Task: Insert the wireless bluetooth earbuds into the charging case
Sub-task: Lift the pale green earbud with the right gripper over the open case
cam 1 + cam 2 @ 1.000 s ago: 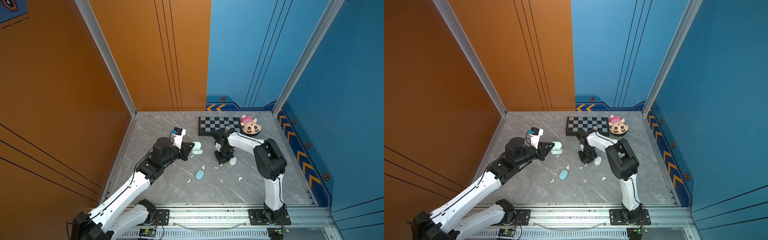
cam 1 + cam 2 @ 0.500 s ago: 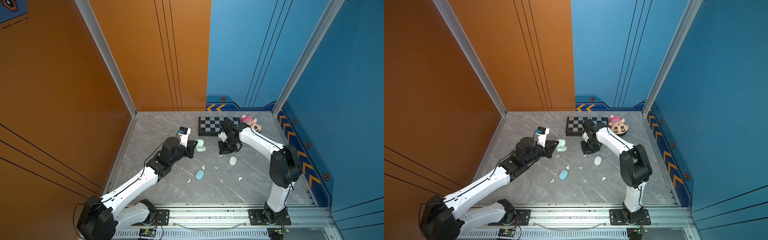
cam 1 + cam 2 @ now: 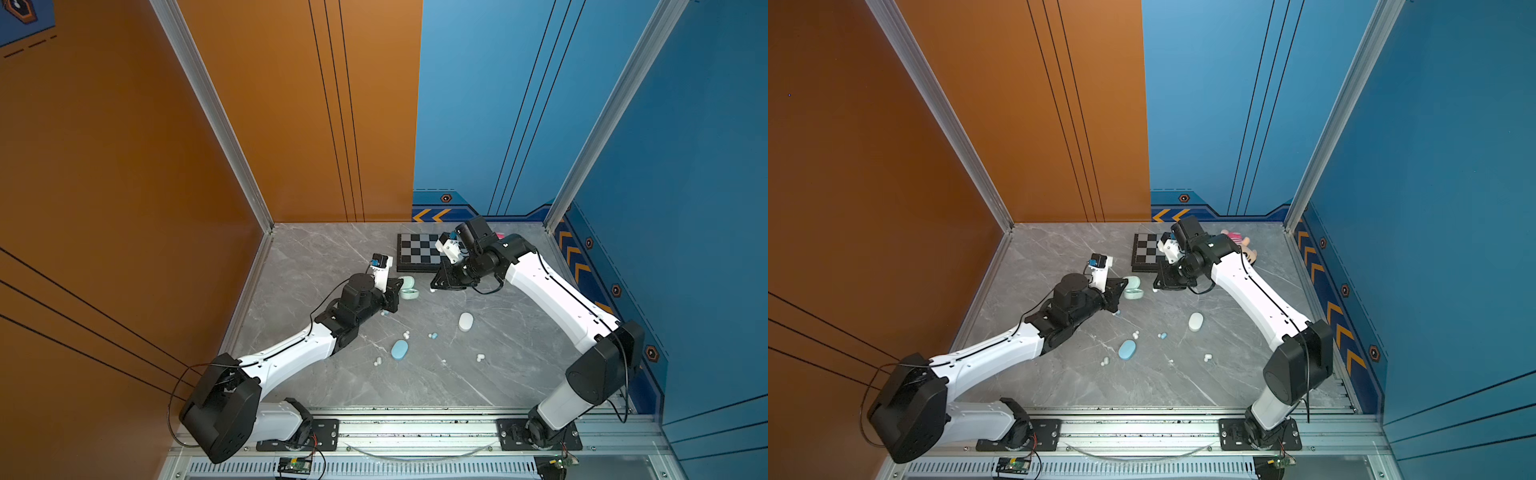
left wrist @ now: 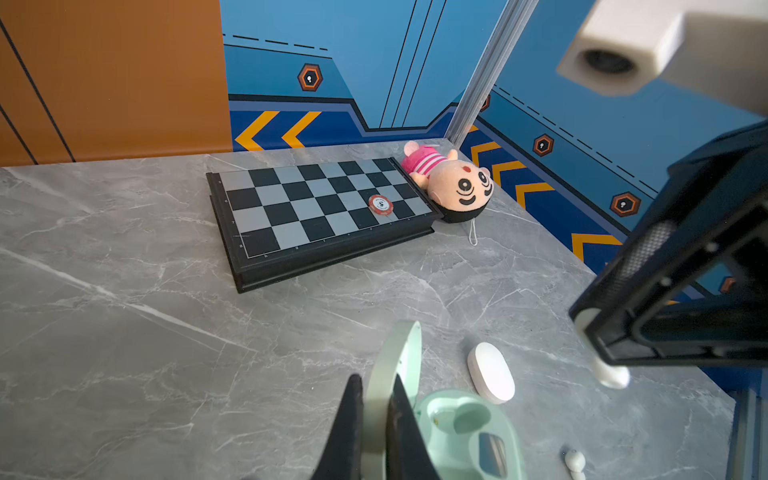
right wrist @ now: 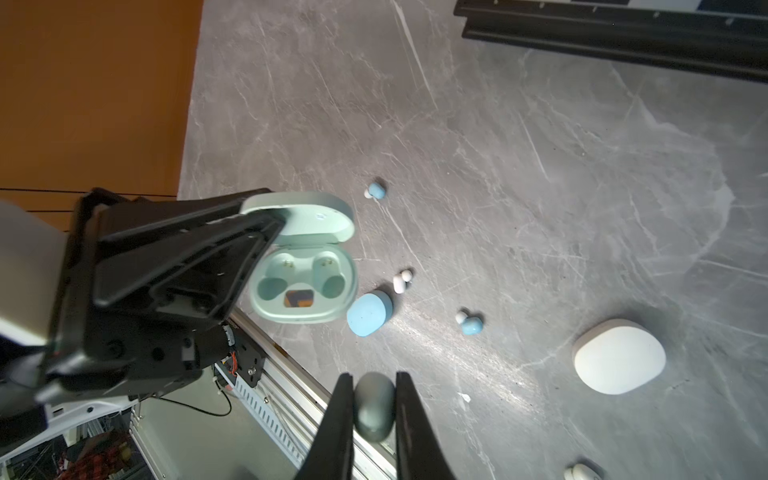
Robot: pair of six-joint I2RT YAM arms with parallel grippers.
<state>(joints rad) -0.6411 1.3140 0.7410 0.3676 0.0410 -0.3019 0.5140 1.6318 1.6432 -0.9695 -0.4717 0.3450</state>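
The mint green charging case point(image 5: 305, 286) is held open well above the grey table, both of its sockets empty. My left gripper point(image 4: 376, 380) is shut on its raised lid point(image 4: 399, 357). In both top views the case point(image 3: 409, 289) point(image 3: 1133, 289) sits between the two grippers. My right gripper point(image 5: 370, 378) is shut on one earbud point(image 5: 374, 405), which hangs well above the table just right of the case point(image 4: 611, 374). Loose earbuds lie on the table: blue ones point(image 5: 377, 190) point(image 5: 471, 324) and white ones point(image 5: 401, 280) point(image 3: 480, 357).
A shut blue case point(image 3: 400, 349) and a shut white case point(image 3: 466, 321) lie in front of the grippers. At the back are a chessboard point(image 4: 324, 203) with a red chip point(image 4: 380, 204) and a plush doll point(image 4: 453, 183). Walls stand close on three sides.
My right gripper has risen from beside the white case to about the height of the mint case, carrying the earbud. The left arm has stretched forward, its gripper staying on the lid.
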